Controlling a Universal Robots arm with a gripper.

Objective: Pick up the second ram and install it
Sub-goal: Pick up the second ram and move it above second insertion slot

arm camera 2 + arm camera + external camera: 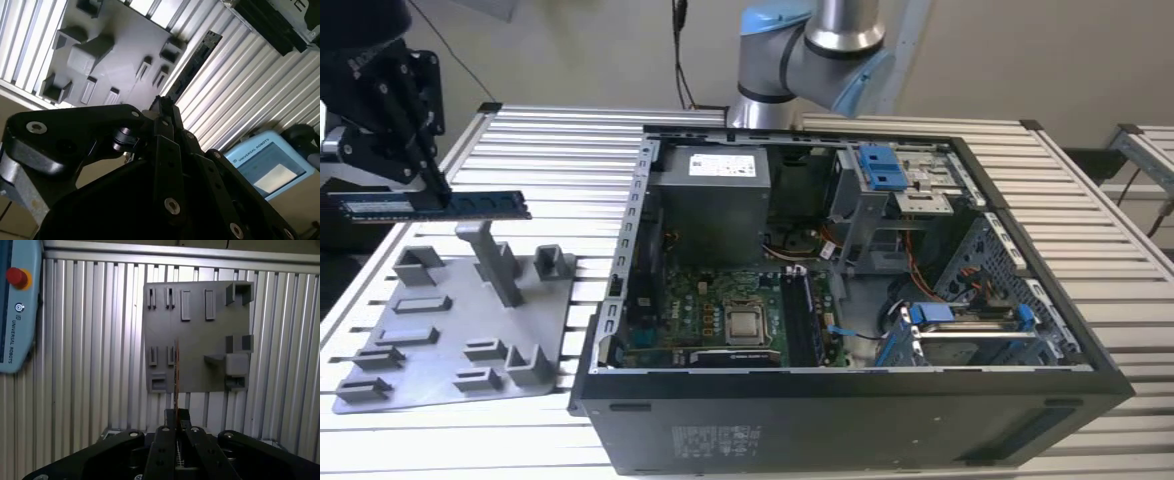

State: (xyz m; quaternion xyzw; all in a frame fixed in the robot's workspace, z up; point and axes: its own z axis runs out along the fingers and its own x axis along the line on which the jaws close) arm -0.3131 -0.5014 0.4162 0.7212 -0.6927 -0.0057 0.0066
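One gripper [438, 192]: closed narrow on the second ram, pinching it about mid-length by its flat faces.
Second ram [487, 204]: held level in the air above the tray, clear of it, both ends overhanging the fingers; in the first wrist view it shows edge-on [176, 375].
Grip risk: the hold is on a thin strip, so I judge it could twist or slide in the pads if a free end touches anything.
Tray [440, 350]: the grey tray lies directly beneath, its tall peg [494, 262] rising toward the strip; a low or tilted sweep could clip it.
Table [534, 130]: slatted; a dropped strip could land edge-first in a groove.
Case [854, 385]: open, well apart toward the exterior view's right; its near wall [638, 210] could catch an overhanging end.
Sockets [798, 315]: long black ones on the motherboard [707, 300]; a skewed strip pressed in would likely jam. Whether one is filled I cannot tell.
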